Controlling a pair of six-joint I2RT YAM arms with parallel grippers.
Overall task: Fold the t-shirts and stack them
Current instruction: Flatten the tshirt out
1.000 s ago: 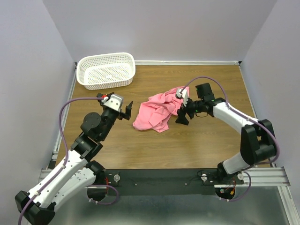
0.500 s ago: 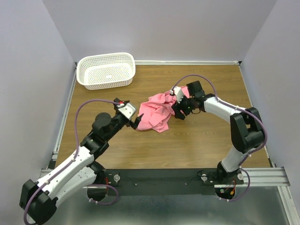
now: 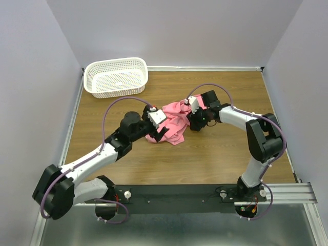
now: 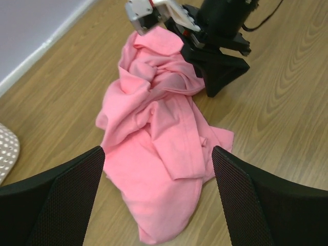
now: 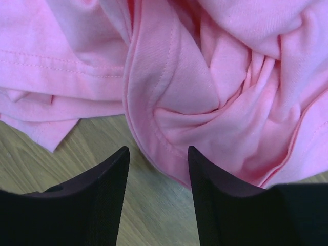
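Top external view: a brown wooden table point(image 3: 215, 159) with pale walls on three sides carries both robot arms, which reach in toward its middle. The left arm point(image 3: 97, 156) stretches up and to the right from its base, while the right arm point(image 3: 241, 117) bends back toward the left. Between them lies the salmon-pink t-shirt point(image 3: 174, 120), unfolded and crumpled in a loose heap near the centre of the table, well apart from the white basket point(image 3: 115, 92) that stands in the far left corner.

The left gripper point(image 3: 163, 134) hangs over the near left edge of the heap. Its wrist view shows the two fingers point(image 4: 56, 200) spread wide, with the t-shirt point(image 4: 159, 148) lying in twisted folds below the gap and nothing between the pads. A sliver of the basket point(image 4: 6, 148) shows at the left edge of that view.

The right gripper point(image 3: 195, 123) sits against the far right side of the heap, its tips low beside the cloth. Seen from its own wrist, the right gripper point(image 5: 157, 154) is parted about halfway, with a stitched hem fold of the t-shirt point(image 5: 205, 77) lying just beyond the tips and nothing clamped. The left wrist view also catches the right gripper point(image 4: 215, 77) beside the pink folds.
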